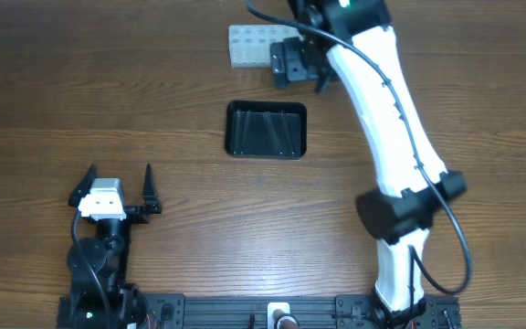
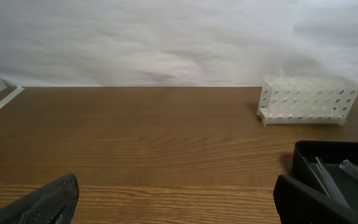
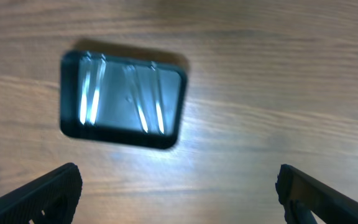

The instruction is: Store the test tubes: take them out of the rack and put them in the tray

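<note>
The white test tube rack (image 1: 252,46) (image 2: 306,99) stands at the far edge of the table, and no tubes rise from its holes. In front of it lies the black tray (image 1: 266,130) (image 3: 72,127) (image 2: 334,152) with several clear test tubes (image 3: 92,87) (image 2: 325,177) lying flat inside. My right gripper (image 1: 292,62) (image 3: 179,199) hangs high beside the rack, looking down on the tray; it is open and holds nothing. My left gripper (image 1: 117,187) (image 2: 176,211) is low at the near left, open and empty, facing the rack and tray.
The brown wooden table (image 1: 108,91) lies bare on the left and around the tray. A white wall (image 2: 135,37) rises behind the table's far edge. The right arm's white link (image 1: 391,110) stretches over the right half of the table.
</note>
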Action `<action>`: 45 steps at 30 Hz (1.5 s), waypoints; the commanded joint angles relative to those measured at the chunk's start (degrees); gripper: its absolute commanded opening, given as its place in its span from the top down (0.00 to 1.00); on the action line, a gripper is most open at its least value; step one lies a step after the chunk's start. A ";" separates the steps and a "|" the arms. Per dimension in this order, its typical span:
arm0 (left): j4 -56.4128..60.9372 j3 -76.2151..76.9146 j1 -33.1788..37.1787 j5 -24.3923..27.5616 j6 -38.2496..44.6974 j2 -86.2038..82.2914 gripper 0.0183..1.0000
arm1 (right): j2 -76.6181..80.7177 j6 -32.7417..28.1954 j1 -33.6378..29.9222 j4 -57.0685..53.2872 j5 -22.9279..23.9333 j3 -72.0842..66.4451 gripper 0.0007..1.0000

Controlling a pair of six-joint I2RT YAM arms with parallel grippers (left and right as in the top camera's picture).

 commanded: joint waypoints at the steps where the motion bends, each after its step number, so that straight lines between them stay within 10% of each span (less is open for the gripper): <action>1: -0.07 -0.26 0.35 0.74 0.85 -0.44 0.00 | -11.13 -1.51 -1.92 -0.04 4.61 -10.29 0.01; 20: -0.07 -0.24 0.35 0.74 0.85 -0.44 0.00 | -58.73 -9.99 -12.37 47.65 5.84 -79.21 0.01; 45: -0.07 -0.26 0.35 0.74 0.85 -0.44 0.00 | -87.73 -20.59 -14.36 100.32 7.21 -125.42 0.01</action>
